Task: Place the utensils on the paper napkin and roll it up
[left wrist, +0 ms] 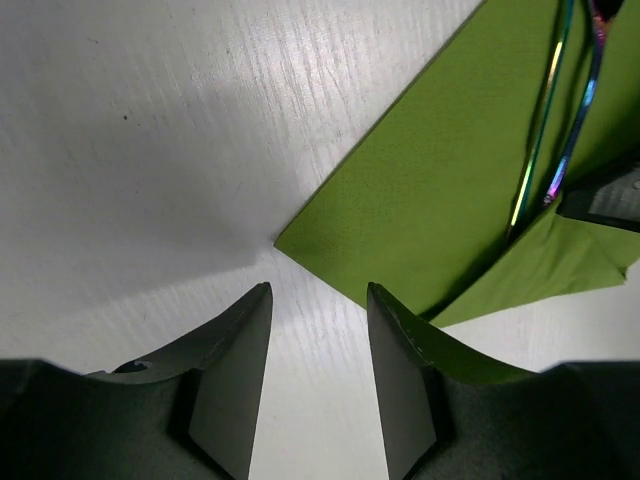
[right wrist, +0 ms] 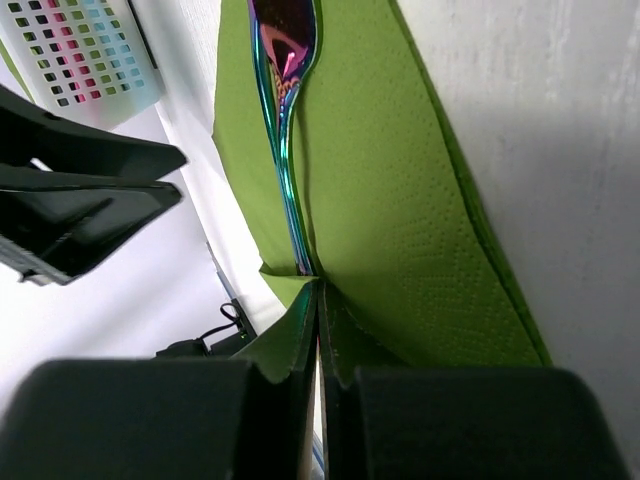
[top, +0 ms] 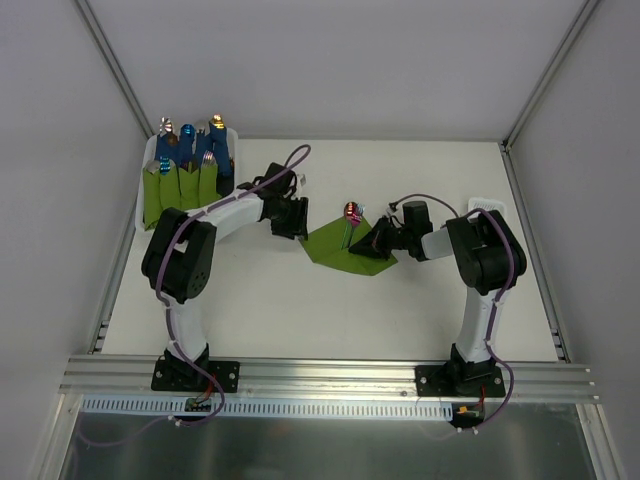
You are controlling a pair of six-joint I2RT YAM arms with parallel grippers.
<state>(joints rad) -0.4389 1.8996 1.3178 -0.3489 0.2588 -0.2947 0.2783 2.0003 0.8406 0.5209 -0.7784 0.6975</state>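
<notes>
The olive-green paper napkin (top: pixel 335 246) lies at the table's middle, its front part folded up. The utensils (top: pixel 350 212), slim pieces with shiny reddish ends, lie on it pointing away. In the left wrist view the napkin (left wrist: pixel 440 200) has its corner just ahead of my left gripper (left wrist: pixel 318 290), which is open and empty over bare table; the utensil stems (left wrist: pixel 550 110) run into the fold. My left gripper (top: pixel 295 218) sits at the napkin's left edge. My right gripper (right wrist: pixel 318 285) is shut on a fold of the napkin (right wrist: pixel 400 200) at the utensils' (right wrist: pixel 285 90) handle ends. It sits at the napkin's right edge (top: pixel 380 238).
A white basket (top: pixel 148 160) at the back left holds several green tube bundles with blue handles (top: pixel 190 160); it also shows in the right wrist view (right wrist: pixel 80 50). A white perforated tray (top: pixel 487 207) lies behind the right arm. Walls enclose the table on three sides.
</notes>
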